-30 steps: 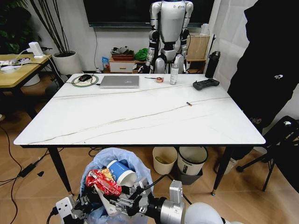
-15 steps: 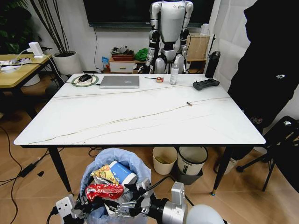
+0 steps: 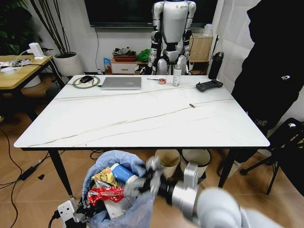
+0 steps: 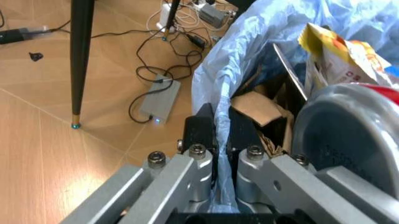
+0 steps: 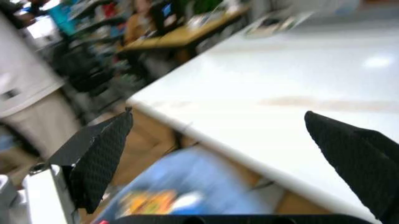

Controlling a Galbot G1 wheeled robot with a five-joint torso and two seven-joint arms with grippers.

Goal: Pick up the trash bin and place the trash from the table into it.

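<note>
The trash bin (image 3: pixel 114 164), lined with a light-blue bag, hangs below the table's (image 3: pixel 142 114) near edge. In it lie a red wrapper (image 3: pixel 106 194), a yellowish wrapper (image 3: pixel 105 176) and a blue-and-white cup (image 3: pixel 124 172). My left gripper (image 3: pixel 78 212) is at the bin's lower left side. In the left wrist view, the left gripper (image 4: pixel 221 136) is shut on the bag's rim (image 4: pixel 219 100), with brown paper (image 4: pixel 255 105) just inside. My right gripper (image 3: pixel 141 179) is above the bin's right rim. The right wrist view shows this gripper (image 5: pixel 231 154) open with nothing between its fingers.
At the table's far side are a silver laptop (image 3: pixel 121 83), a spray bottle (image 3: pixel 177 75) and a black controller (image 3: pixel 209 85). A cream bin (image 3: pixel 167 161) and a dark grey bin (image 3: pixel 194 165) stand under the table. A person in black (image 3: pixel 275 71) stands at the right.
The red wrapper went down into the bin and was let go. My right gripper opened and rose up and right out of the bin. The left gripper kept its hold.
</note>
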